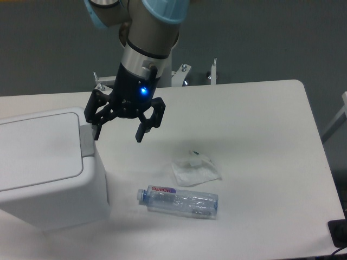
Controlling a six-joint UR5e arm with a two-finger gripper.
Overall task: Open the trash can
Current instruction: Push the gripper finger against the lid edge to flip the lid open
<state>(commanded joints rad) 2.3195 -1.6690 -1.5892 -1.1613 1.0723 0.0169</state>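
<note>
The trash can [49, 173] is a large white boxy bin at the left of the table, its flat lid [35, 149] closed and a grey push-bar strip [88, 142] along its right edge. My gripper [118, 134] hangs open and empty just right of the lid's upper right corner. Its left finger [97, 131] is close beside the grey strip; I cannot tell whether it touches. The right finger [140, 135] hangs over the bare table.
A clear plastic bottle [179, 201] lies on its side at the front middle of the table. A crumpled white wrapper [195, 168] lies just behind it. Metal clamps [212, 73] stand at the table's [260, 141] far edge.
</note>
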